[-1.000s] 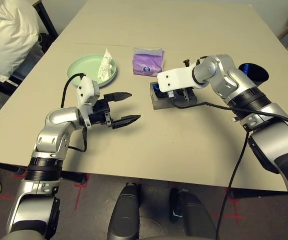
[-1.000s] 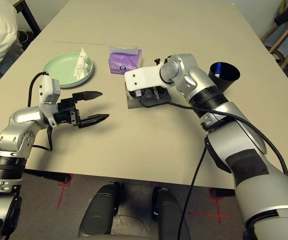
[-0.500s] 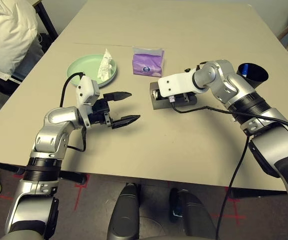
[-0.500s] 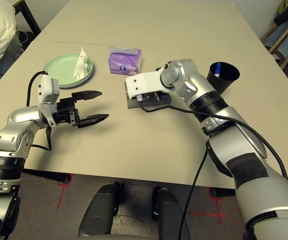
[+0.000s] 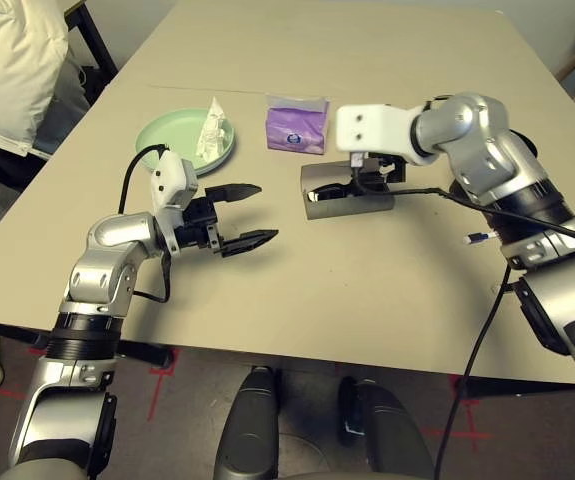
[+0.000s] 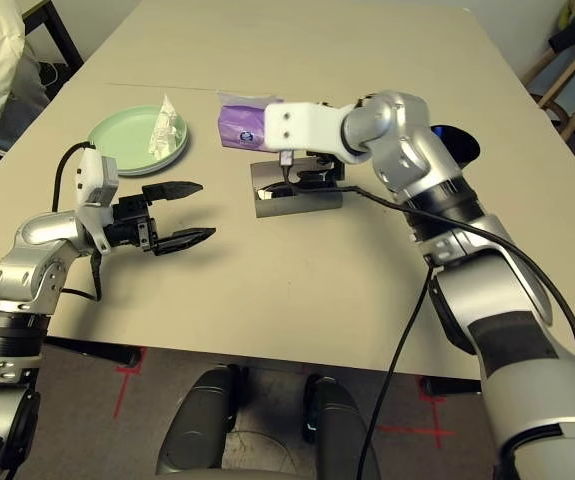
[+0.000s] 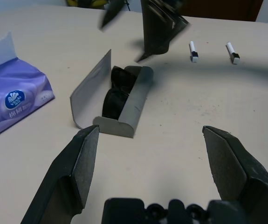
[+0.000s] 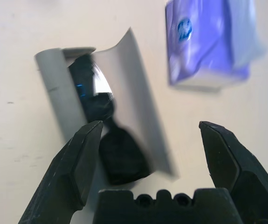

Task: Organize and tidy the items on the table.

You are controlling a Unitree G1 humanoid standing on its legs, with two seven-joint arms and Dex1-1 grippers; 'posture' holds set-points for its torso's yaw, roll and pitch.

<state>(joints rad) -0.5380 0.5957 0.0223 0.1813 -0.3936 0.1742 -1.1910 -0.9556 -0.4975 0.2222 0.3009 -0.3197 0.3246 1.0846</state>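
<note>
Beige table (image 5: 387, 290) filling the frame, grey glasses case (image 5: 345, 190) lying open at centre with black sunglasses (image 7: 116, 91) inside, right gripper (image 8: 147, 154) spread wide and empty above it, left gripper (image 5: 250, 214) wide open, empty, centre-left.

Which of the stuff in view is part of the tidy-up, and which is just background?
Part of the job:
- sunglasses lying in the open glasses case
- tissue pack
- green plate with the crumpled tissue on it
- two pens
- black cup

Just background:
- table
- person in white at the table's edge
- chair
</note>
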